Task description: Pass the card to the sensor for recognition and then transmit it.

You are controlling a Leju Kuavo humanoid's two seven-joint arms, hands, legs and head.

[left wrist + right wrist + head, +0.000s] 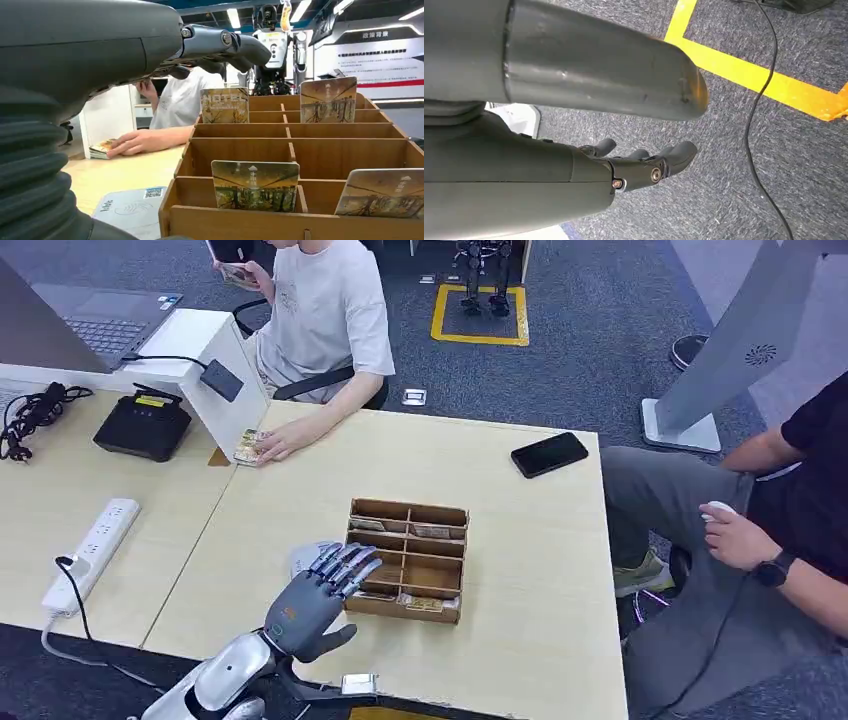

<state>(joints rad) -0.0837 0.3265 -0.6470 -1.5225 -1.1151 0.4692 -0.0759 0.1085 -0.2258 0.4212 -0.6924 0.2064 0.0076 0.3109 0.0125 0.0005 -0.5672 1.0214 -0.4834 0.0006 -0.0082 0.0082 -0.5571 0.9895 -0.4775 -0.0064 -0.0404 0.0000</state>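
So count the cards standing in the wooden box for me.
4 in the left wrist view: two in the near row of the wooden box, one left, one right; two in the far row, left and right. More may be hidden.

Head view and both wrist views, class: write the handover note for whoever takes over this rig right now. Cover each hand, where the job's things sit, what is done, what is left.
Left hand: fingers apart, holding nothing, beside the wooden card box, over the grey sensor pad.
Right hand: hanging over the carpet, holding nothing.
Cards stand upright in the box's compartments.
Person's hand rests on a small card stack at the table's far edge.
Done: nothing judged from the pictures; no card is held.
Left: pick a card, present it to the sensor, pass it on.
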